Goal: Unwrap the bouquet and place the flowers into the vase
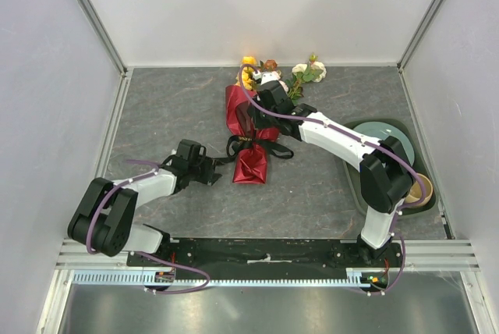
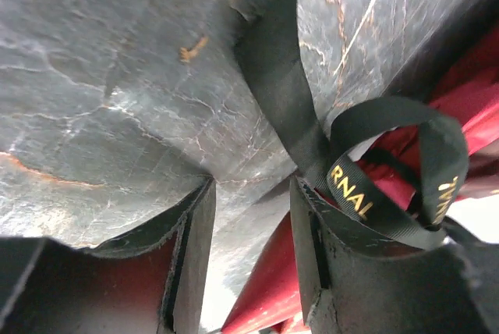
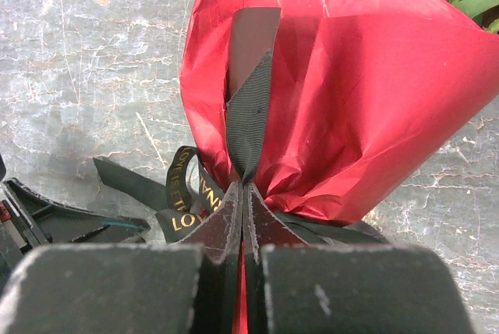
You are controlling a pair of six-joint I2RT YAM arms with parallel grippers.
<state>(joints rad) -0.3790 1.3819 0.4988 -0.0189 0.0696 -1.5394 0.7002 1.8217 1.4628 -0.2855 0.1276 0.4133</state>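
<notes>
Bouquet (image 1: pixel 251 135) lying at mid-table (image 1: pixel 179 108): the maroon paper cone (image 3: pixel 351 92) encloses the stems, and the flowers (image 1: pixel 273 72) spill from its far mouth. Right gripper (image 3: pixel 244 193), fingers pressed together, pinches a tail of the black ribbon (image 3: pixel 249 115) at the cone's tied neck. Left gripper (image 2: pixel 253 193), fingers spread, sits beside the ribbon loop, holding nothing. Dark tray (image 1: pixel 352 174), right, carries a pale plate (image 1: pixel 374 135) and beige mug (image 1: pixel 419 192)
</notes>
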